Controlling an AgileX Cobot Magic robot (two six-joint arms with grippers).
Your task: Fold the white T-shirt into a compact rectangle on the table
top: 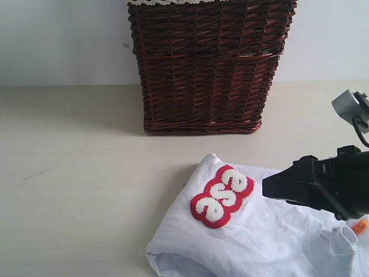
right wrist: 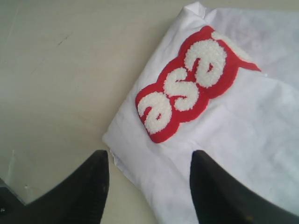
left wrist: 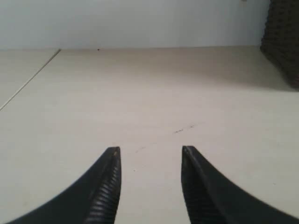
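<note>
Lying on the tabletop (top: pixel 75 173) in a partly folded heap, the white T-shirt (top: pixel 271 236) sits in front of the wicker basket (top: pixel 207 69), apart from it, with bare surface between the two. In the exterior view it spreads from below the basket's middle out past the basket's right side and runs off the picture's edge. Its folded border faces away from the basket, with layers of cloth showing at the near corner. On the shirt's upper face, at the end nearest the basket, fuzzy white letters (top: pixel 222 196) outlined in red run slantwise; only "ese" can be read. A small orange tag (top: pixel 361 225) shows at the cloth's far right, well off to the side of the basket.

The right tool (top: pixel 271 187) hangs over the shirt, farther from the basket than the letters and just beside them. Its two dark fingers (right wrist: pixel 88 186) stand apart with nothing between them; they do not touch the cloth. A grey box (top: pixel 351 107) on the same arm sits off the basket's right side.

The left tool (left wrist: pixel 150 148) is seen only from its own wrist, jaws spread and empty over bare tabletop, the basket's dark weave well away at the edge of that view.

The basket stands upright against a pale wall (top: pixel 57 40), with white trim (top: pixel 173 2) along its top
</note>
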